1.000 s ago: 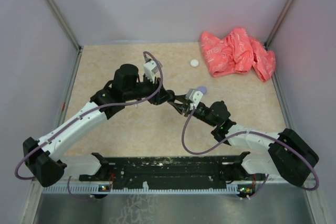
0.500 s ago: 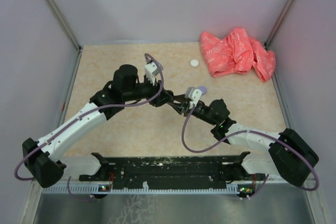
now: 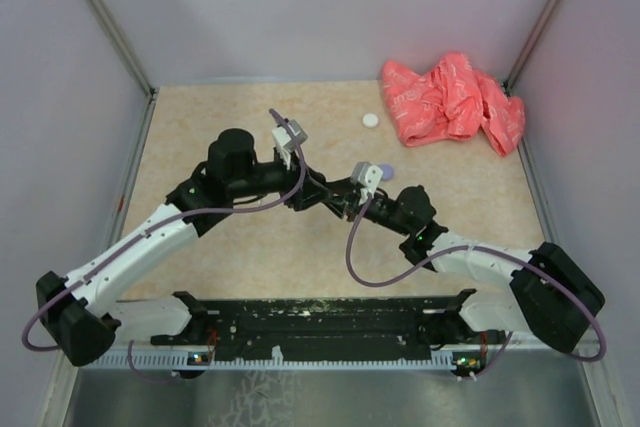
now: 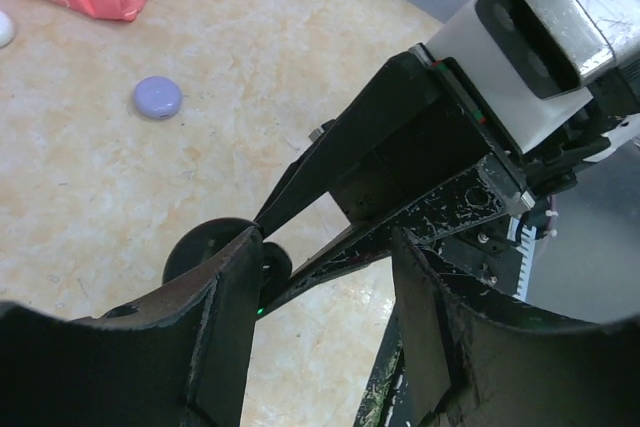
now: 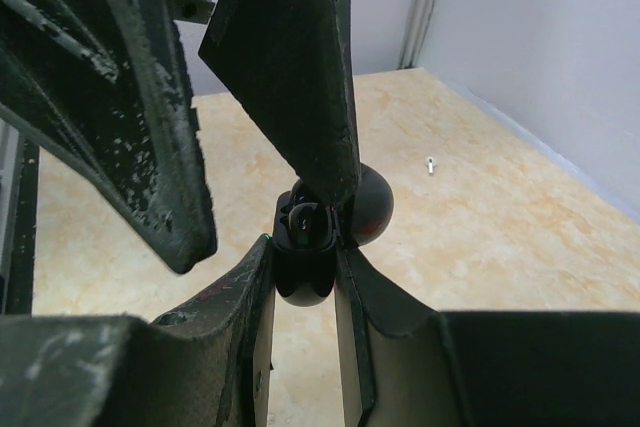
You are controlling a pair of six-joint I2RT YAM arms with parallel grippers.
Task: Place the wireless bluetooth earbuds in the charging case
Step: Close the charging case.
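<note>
My right gripper [image 5: 305,247] is shut on a black charging case [image 5: 303,285], held above the table with its round lid [image 5: 370,205] swung open. A black earbud [image 5: 312,219] sits in the case's pocket. My left gripper [image 4: 325,247] is open, its jaws wide apart with nothing between them. One of its fingers [image 5: 300,67] hangs just over the earbud and the other stands off to the left. In the top view both grippers meet mid-table, the left [image 3: 322,194] facing the right [image 3: 338,199]. The left wrist view shows the case [image 4: 205,247] beside the left finger.
A lavender round case [image 3: 385,173] lies just behind the grippers and a white round case [image 3: 371,120] farther back. A crumpled pink cloth [image 3: 452,99] fills the back right corner. A tiny white piece [image 5: 430,164] lies on the table surface. Grey walls enclose three sides.
My left gripper's jaws have spread apart and the left arm has drawn back a little to the left. The right gripper has kept its hold on the case.
</note>
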